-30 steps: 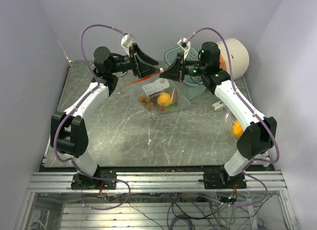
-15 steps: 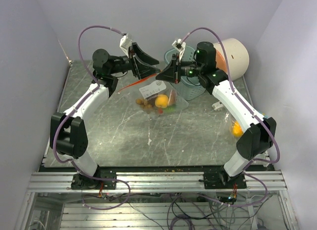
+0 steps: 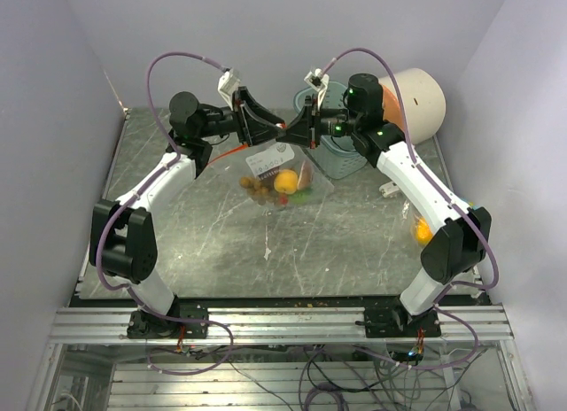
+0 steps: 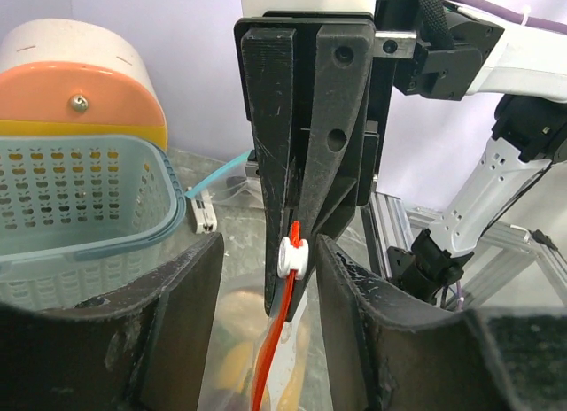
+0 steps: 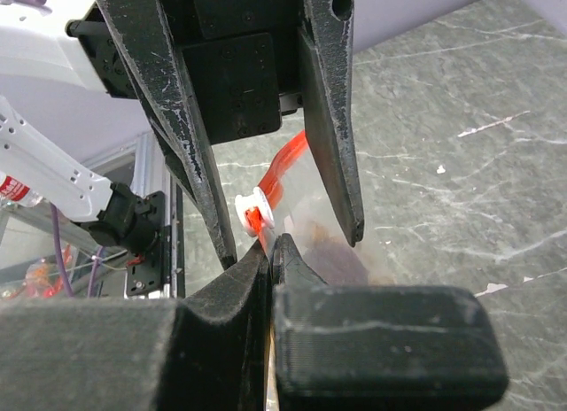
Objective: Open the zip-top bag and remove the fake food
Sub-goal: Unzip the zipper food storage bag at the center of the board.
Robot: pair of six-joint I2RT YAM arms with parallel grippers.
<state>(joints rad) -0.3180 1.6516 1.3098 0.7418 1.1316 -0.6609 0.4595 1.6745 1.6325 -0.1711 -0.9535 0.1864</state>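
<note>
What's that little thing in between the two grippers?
The white slider of the zip-top bag, on its red zip track; the left wrist view shows it between left gripper and right gripper.

The left arm [image 3: 164,176] and right arm [image 3: 416,185] both rise from their bases with the elbows bowed outward. Their forearms turn inward, so the wrists face each other, level and raised. The left gripper [image 3: 276,130] points right with its jaws apart. The right gripper [image 3: 285,137] points left with its jaws pressed together. Its narrow tip sits in the gap between the left fingers [image 4: 182,322], closer to one finger than the other, and does not visibly touch either.
</note>
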